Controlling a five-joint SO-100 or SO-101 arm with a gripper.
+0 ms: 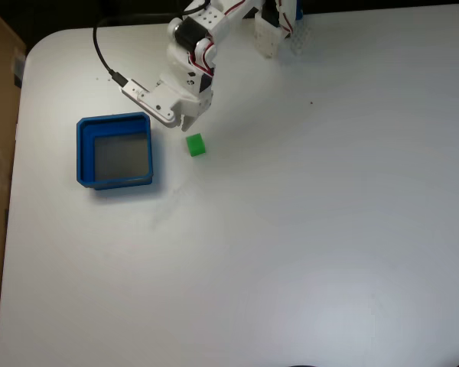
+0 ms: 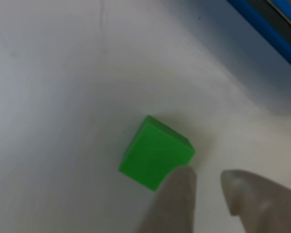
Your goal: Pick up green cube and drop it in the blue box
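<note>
Hovering nearest the lens in the other view, gripper (image 2: pixel 206 187) with fingers slightly apart, clamping nothing. Sitting just beyond the fingertips on the white table (image 1: pixel 306 229): green cube (image 2: pixel 155 152), lying right of the blue box (image 1: pixel 115 151).

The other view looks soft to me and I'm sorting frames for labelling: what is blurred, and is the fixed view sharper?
In the other view, the two pale fingertips are out of focus and the small bright green cube has soft edges; in the fixed view, the cube and the square blue box look crisp under even light.
</note>
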